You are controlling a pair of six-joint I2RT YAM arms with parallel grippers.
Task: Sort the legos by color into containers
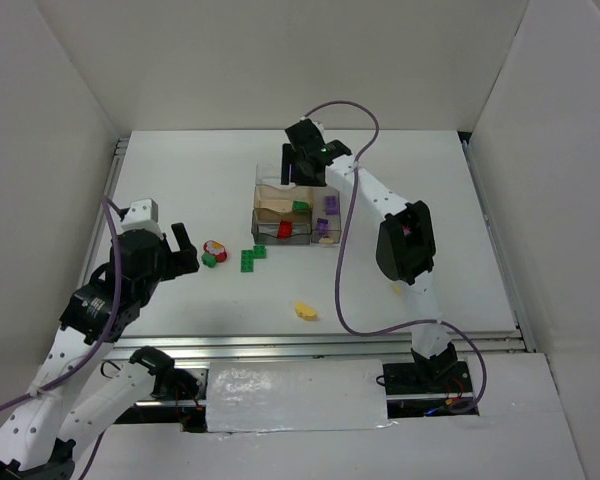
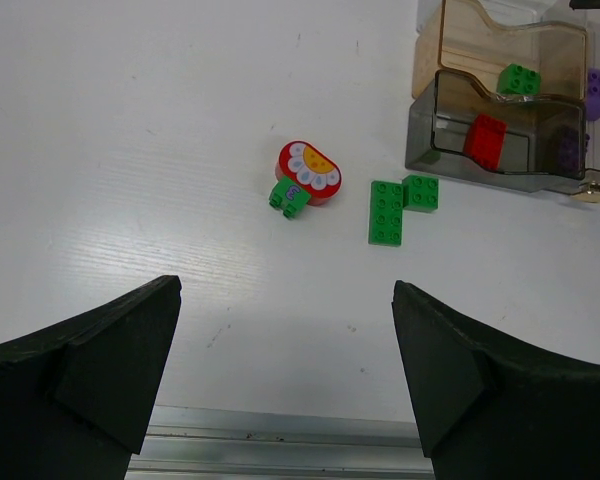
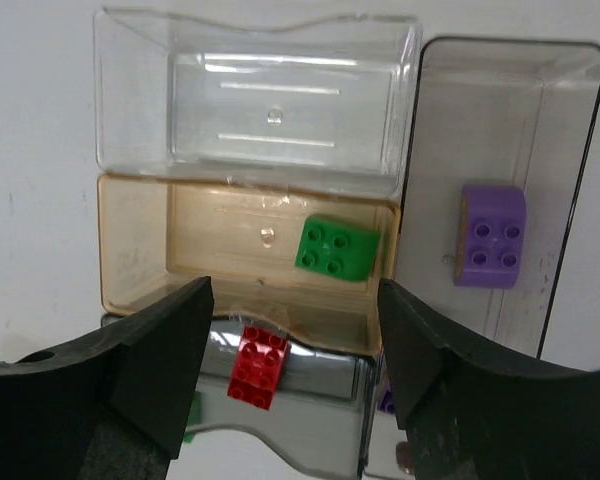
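White tabletop (image 1: 180,170) fills the overhead view, with the containers (image 1: 272,203) at upper centre and a yellow lego (image 1: 305,311) loose below them. Left wrist view: the left gripper (image 2: 285,290) is spread and empty, with a green plate (image 2: 386,212) right of centre. Right wrist view: the right gripper (image 3: 295,290) is spread and empty over the containers, which hold a green brick (image 3: 337,248) at centre and a purple brick (image 3: 491,235) at right.

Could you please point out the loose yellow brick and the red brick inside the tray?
yellow brick (image 1: 305,311): top external view, its middle.
red brick (image 3: 259,365): right wrist view, its studded top.
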